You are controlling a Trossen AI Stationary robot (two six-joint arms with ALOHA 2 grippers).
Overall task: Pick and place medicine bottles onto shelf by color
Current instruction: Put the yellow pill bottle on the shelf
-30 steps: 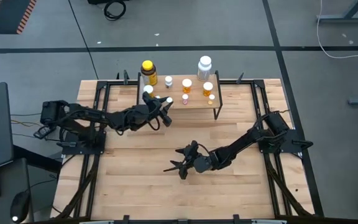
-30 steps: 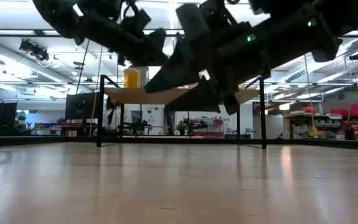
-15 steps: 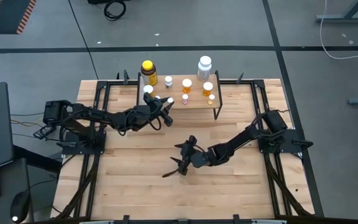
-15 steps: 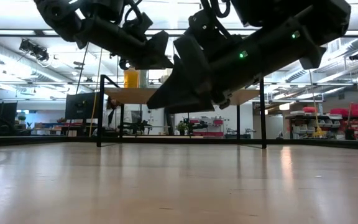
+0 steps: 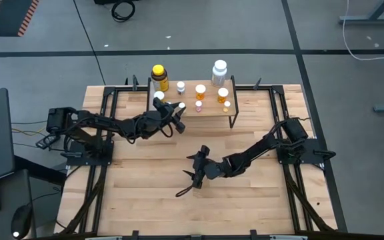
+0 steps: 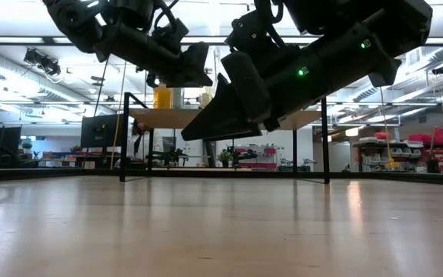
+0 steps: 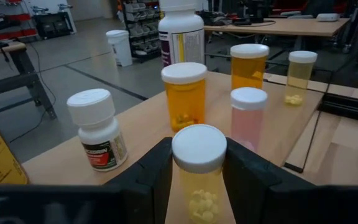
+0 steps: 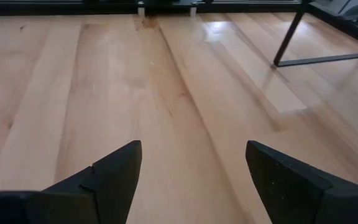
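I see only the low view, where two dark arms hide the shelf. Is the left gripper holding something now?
Observer: Yes. In the left wrist view the left gripper is shut on a yellow vial with a white cap.
Operator: Is it over the shelf?
Observer: From above, it is at the shelf on its left end, near the front edge.
Operator: What stands in front of that vial?
Observer: An orange vial and a pink vial, both upright on the shelf.
Operator: And the right gripper?
Observer: The right gripper is open and empty, over bare tabletop.
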